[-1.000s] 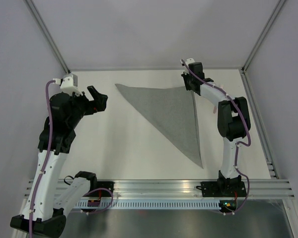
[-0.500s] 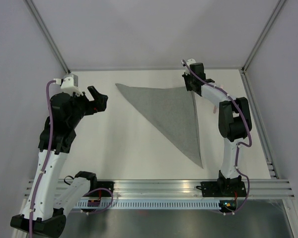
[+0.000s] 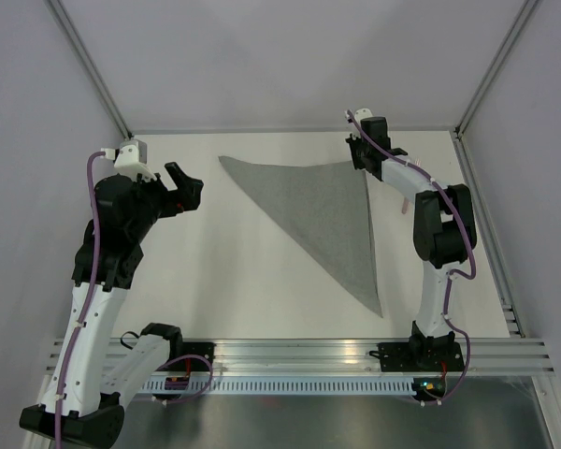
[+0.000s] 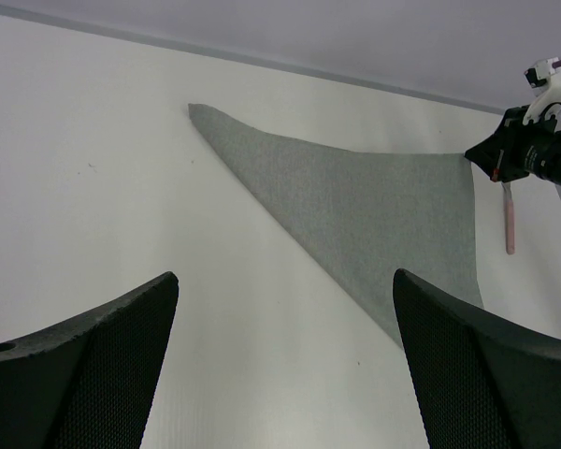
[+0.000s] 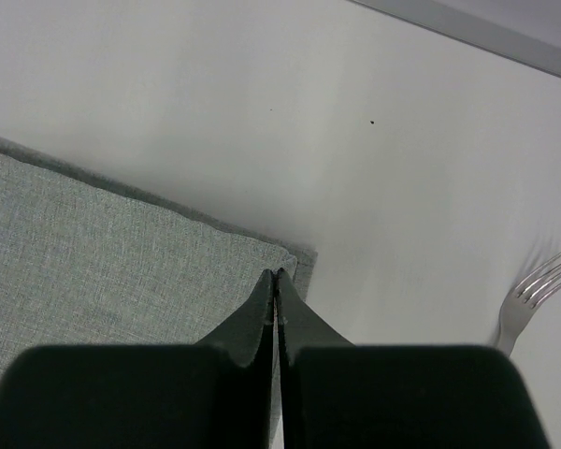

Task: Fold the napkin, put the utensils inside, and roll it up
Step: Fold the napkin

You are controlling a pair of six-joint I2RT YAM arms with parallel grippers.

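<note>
The grey napkin point(image 3: 327, 213) lies flat on the table, folded into a triangle; it also shows in the left wrist view point(image 4: 374, 201) and the right wrist view point(image 5: 103, 253). My right gripper point(image 3: 364, 161) is shut, its tips point(image 5: 276, 274) right over the napkin's far right corner; the cloth there is pinched between them. A fork point(image 5: 531, 297) lies on the table just right of that corner, and shows as a pale pinkish piece in the top view point(image 3: 405, 203) and the left wrist view point(image 4: 510, 220). My left gripper point(image 3: 189, 187) is open and empty, left of the napkin point(image 4: 285, 355).
The white table point(image 3: 243, 271) has walls at the back and sides. A metal rail point(image 3: 299, 351) runs along the near edge by the arm bases. The right arm reaches along the napkin's right side.
My right gripper has shifted slightly to the right and back at the napkin's corner. The napkin has been pulled slightly the same way; the left arm has not moved.
</note>
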